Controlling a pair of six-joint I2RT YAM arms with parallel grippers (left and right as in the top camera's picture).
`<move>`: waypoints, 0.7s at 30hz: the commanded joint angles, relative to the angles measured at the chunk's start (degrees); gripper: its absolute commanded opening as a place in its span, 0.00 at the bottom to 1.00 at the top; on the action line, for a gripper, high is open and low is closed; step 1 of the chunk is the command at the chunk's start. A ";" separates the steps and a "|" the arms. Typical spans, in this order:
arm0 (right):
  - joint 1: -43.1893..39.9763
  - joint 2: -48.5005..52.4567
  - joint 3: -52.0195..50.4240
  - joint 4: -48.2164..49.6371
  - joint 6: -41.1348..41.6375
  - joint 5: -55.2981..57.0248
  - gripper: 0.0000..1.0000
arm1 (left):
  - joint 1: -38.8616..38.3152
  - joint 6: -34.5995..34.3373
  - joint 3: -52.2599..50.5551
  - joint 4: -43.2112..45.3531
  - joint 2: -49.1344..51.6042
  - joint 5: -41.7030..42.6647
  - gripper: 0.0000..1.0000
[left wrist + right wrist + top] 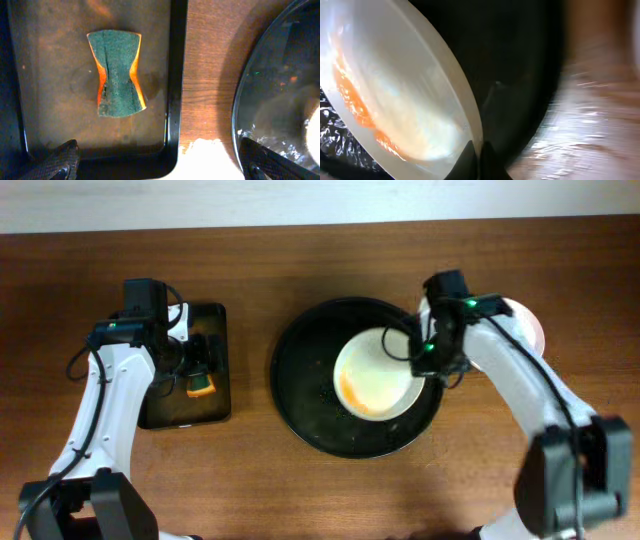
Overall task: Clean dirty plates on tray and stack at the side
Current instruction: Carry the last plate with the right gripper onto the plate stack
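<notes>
Right wrist view, bottom centre: right claw point(476, 161) clenched on the rim of a white plate point(405, 95), fingers pinching its edge. An orange smear point(350, 95) runs down the plate's left side. Beyond it is the black tray point(520, 60), then blurred table point(600, 100) at right.

Left wrist view: left claw point(161, 162) released, fingers spread to the bottom corners. It hangs over the rectangular tray point(50, 115), apart from the green-topped orange sponge point(118, 72) at upper left.

Overhead: the held plate lies right of centre inside the black tray, mid-frame. A second plate point(530, 320) sits on the table at upper right, partly hidden by the right arm.
</notes>
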 commanded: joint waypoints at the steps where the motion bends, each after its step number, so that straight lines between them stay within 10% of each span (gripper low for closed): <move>1: 0.33 -6.91 1.14 0.04 0.24 13.68 0.04 | -0.07 -0.50 -0.26 0.39 -0.42 0.59 0.99; 13: 26.10 -12.02 1.11 1.51 5.07 65.55 0.04 | -0.07 -0.50 -0.26 0.59 -0.42 0.61 0.99; 21: 24.79 -12.00 1.11 2.16 10.19 57.88 0.04 | -0.07 -0.50 -0.26 0.79 -0.42 0.59 0.99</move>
